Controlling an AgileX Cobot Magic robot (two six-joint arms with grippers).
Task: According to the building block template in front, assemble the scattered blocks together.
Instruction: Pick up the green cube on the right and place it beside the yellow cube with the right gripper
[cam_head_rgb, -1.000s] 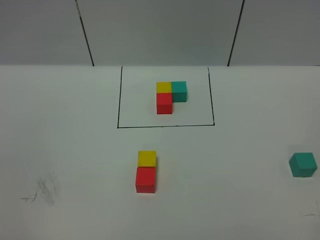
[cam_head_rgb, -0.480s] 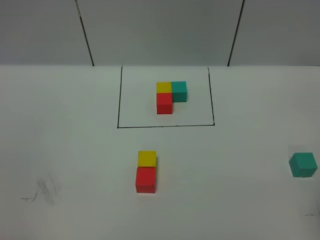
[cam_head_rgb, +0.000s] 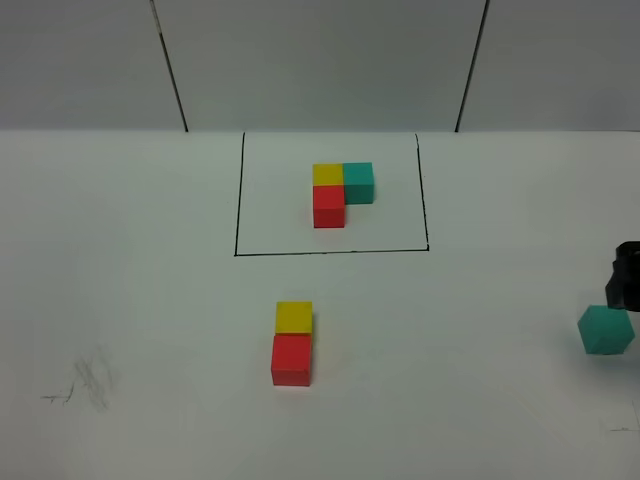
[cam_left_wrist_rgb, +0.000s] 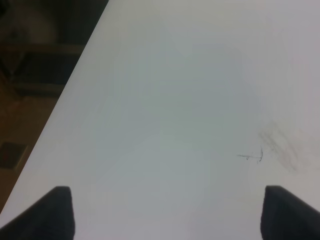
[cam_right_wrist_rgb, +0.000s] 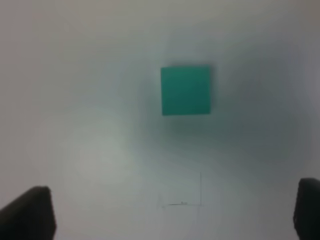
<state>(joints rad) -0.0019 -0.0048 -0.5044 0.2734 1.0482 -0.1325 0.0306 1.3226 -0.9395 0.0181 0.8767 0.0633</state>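
Three lie loose: yellow block (cam_head_rgb: 294, 317) touches red block (cam_head_rgb: 291, 360) at its 12 o'clock, teal block (cam_head_rgb: 605, 330) far off at 3 o'clock. Left pincer (cam_left_wrist_rgb: 171, 212) and right pincer (cam_right_wrist_rgb: 169, 210) both gape wide.

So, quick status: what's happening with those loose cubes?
Both open: left tool empty, right tool by teal cube. Loose yellow cube and red cube touching, as in template; teal apart. Nothing between them.
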